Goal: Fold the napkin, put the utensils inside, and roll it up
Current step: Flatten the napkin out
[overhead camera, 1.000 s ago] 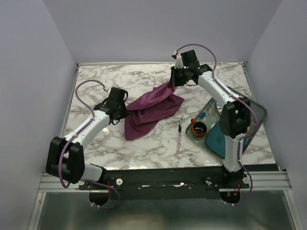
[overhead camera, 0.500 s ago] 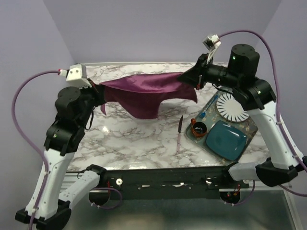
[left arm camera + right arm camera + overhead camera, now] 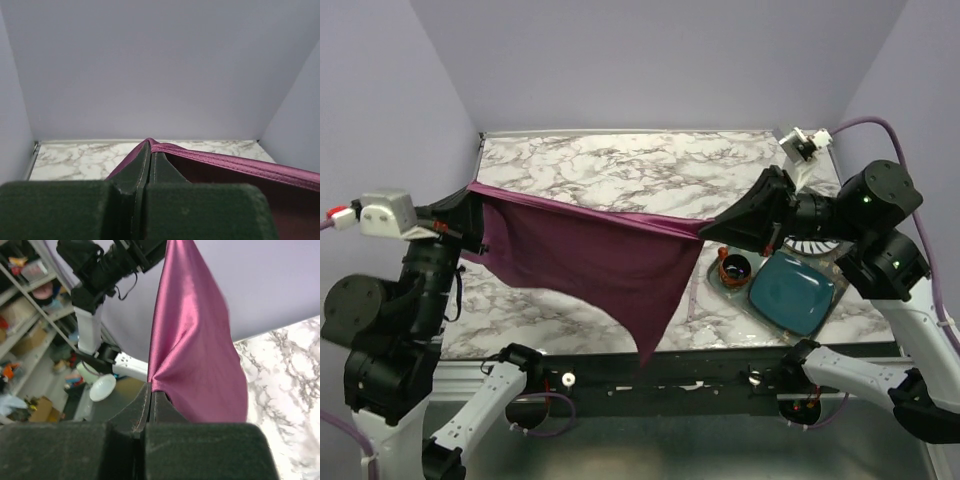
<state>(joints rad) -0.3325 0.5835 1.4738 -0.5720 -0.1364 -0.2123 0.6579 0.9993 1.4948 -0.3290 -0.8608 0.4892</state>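
Observation:
The plum-purple napkin hangs stretched in the air between both grippers, high above the marble table, and one free corner droops past the table's front edge. My left gripper is shut on its left corner, and the left wrist view shows the hem pinched at my gripper. My right gripper is shut on the right corner, and the right wrist view shows cloth bunched at my gripper. The knife is largely hidden behind the hanging napkin.
At the right of the table a tray holds a dark orange-rimmed cup, a teal square plate and a white plate partly behind my right arm. Purple walls enclose the table on three sides.
Both arms have lifted high above the table and apart. The napkin went from a draped sag over the far table to hanging high in the air from a taut top edge.

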